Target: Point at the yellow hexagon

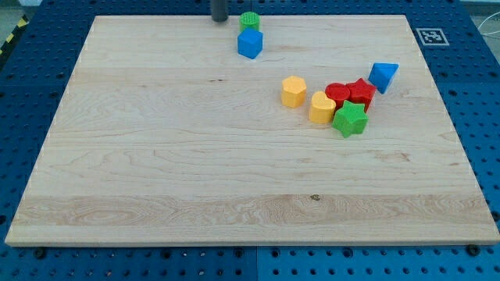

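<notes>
The yellow hexagon (294, 90) lies on the wooden board (156, 156), right of centre in the upper half. My tip (219, 19) is at the view's top edge, far up and to the left of the hexagon, just left of a green cylinder (249, 21). A blue cube (250, 43) sits below that cylinder. Right of the hexagon lies a yellow heart-shaped block (321, 108).
A green star (349, 119) touches the yellow heart's right side. A red cylinder (337, 93) and a red star (361, 92) sit above it. A blue triangular block (383, 76) lies furthest right. A fiducial tag (430, 36) marks the board's top right corner.
</notes>
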You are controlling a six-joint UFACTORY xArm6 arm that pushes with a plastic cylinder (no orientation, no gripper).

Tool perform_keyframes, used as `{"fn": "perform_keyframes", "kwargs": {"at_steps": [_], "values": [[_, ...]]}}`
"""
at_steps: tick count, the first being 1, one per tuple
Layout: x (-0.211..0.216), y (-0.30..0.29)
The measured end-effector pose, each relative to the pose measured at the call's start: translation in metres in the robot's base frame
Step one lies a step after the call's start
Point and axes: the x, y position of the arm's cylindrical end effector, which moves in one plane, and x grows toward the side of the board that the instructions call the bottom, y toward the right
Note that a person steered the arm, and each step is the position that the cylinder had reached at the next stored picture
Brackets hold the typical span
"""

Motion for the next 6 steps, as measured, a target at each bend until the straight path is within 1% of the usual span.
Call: {"fn": "perform_keyframes", "kwargs": {"at_steps": [1,2,4,5,6], "values": [[0.001,-0.048],[0.035,-0.057],[0.159,-0.021],[0.201,0.005],[0.171,0.043]]}}
